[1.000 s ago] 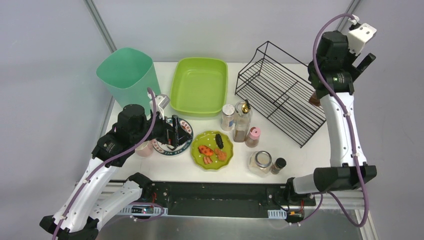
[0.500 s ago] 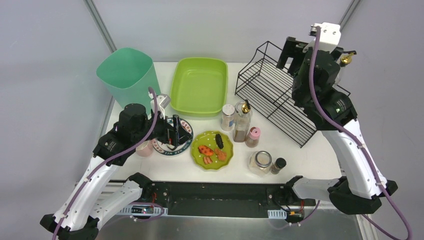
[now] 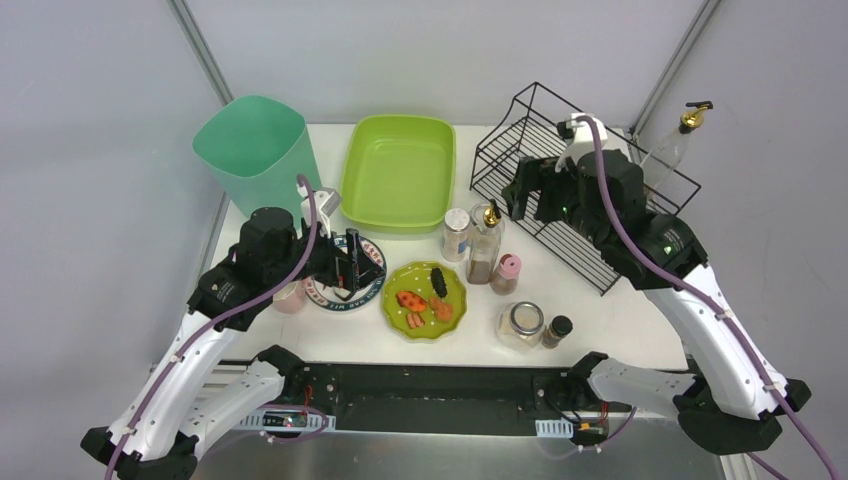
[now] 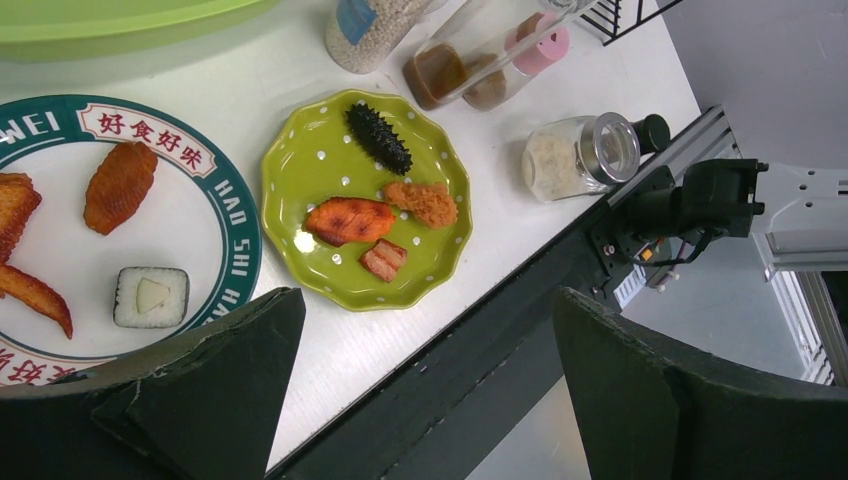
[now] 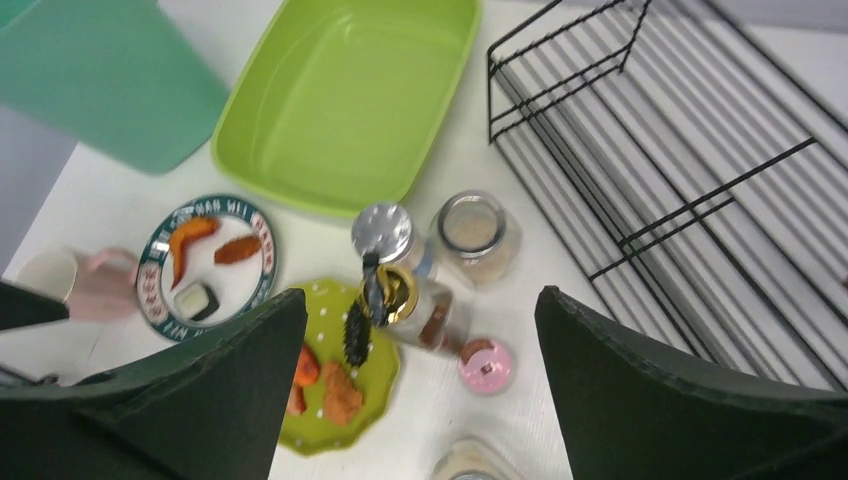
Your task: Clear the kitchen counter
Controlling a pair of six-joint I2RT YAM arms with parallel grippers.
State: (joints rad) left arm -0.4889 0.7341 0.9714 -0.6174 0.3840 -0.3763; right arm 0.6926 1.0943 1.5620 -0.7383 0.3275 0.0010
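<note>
white kitchen counter (image 3: 620,310) across mid-frame, crowded. left gripper (image 3: 350,260) spread wide over the patterned plate (image 4: 200,250), centre left, likely to lift it; right gripper (image 5: 420,292) gaping, empty, over the black wire rack, near the pump bottle (image 3: 486,240) right of centre, probably its pick.

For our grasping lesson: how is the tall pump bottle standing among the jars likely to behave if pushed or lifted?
Tall and narrow, the bottle would probably tip if pushed near its top, perhaps onto the pink-capped jar beside it. Its clear wall looks stiff, possibly slippery. Brown contents fill only the bottom, so probably light.
</note>
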